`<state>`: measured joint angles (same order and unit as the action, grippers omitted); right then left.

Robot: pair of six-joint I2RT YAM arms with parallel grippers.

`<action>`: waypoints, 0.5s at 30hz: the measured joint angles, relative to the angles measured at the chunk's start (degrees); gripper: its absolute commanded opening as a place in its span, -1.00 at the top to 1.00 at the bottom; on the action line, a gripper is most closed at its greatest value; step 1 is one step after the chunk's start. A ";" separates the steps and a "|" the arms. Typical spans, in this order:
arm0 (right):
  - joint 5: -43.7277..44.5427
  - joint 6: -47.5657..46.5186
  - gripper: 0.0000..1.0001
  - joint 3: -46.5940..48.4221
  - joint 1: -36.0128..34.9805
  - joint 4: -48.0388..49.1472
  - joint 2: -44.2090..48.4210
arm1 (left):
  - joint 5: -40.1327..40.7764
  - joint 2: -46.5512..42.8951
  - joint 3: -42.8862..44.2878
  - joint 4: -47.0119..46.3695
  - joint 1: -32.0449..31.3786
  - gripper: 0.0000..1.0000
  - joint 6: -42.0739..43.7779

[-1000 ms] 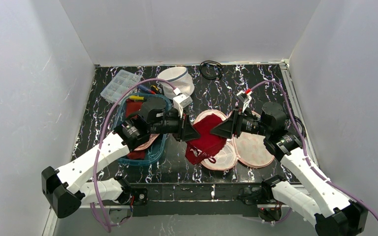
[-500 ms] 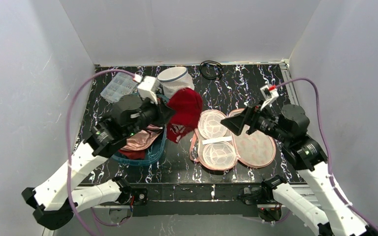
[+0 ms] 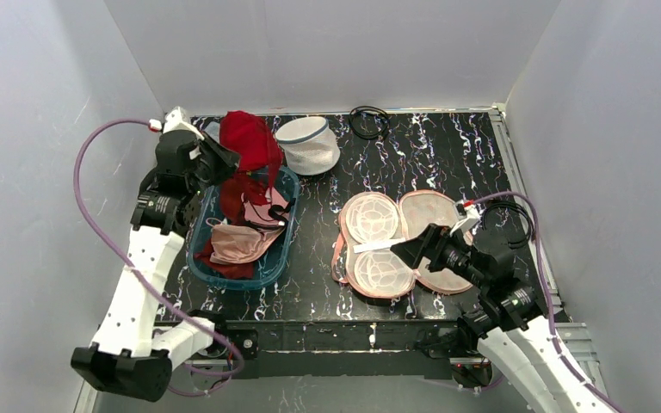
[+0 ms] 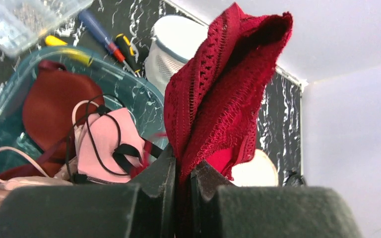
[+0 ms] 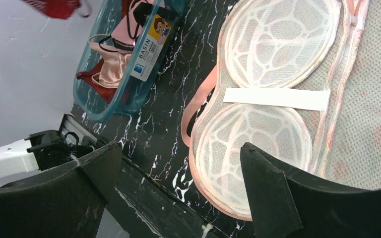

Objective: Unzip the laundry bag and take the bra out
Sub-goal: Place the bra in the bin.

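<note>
1. Black marbled table [image 3: 447, 155] inside white walls; the pink mesh laundry bag [image 3: 435, 215] lies on it, spread flat into two open halves.
2. Unzipping looks done: the right wrist view shows the bag's moulded cups [image 5: 273, 49] bare, with nothing inside.
3. The right gripper [image 5: 178, 145] is spread wide and empty, and the open bag lies just beyond its fingertips.
4. The left gripper [image 4: 182, 166] is pinched tight on the red lace bra [image 4: 223, 89], which stands up past the fingertips, clear of the bag.
5. Below those fingers sits a teal basin [image 3: 286, 249] of other garments, so removal seems complete. Letting go over the basin is probably all that remains.
6. A white drum-shaped mesh bag [image 3: 308, 144] stands beyond the left fingers, apparently shut.
</note>
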<state>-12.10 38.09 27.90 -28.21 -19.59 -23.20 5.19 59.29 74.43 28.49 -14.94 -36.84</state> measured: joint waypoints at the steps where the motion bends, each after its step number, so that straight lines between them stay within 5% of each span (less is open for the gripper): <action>1: 0.02 0.20 -0.91 -1.09 0.00 -0.04 1.33 | -2.05 0.52 -1.57 -0.76 2.78 1.00 -1.77; 7: -0.02 1.77 -0.90 -5.20 0.00 0.11 9.35 | -14.10 4.09 -10.97 -9.51 12.61 1.00 -11.43; 15: -0.09 2.43 -0.90 -7.85 0.00 -0.87 11.10 | -19.82 8.44 -20.26 -15.50 13.90 1.00 -16.87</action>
<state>-12.19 40.51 20.05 -28.21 -20.47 -12.10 -14.63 67.72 54.17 12.99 -1.04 -53.71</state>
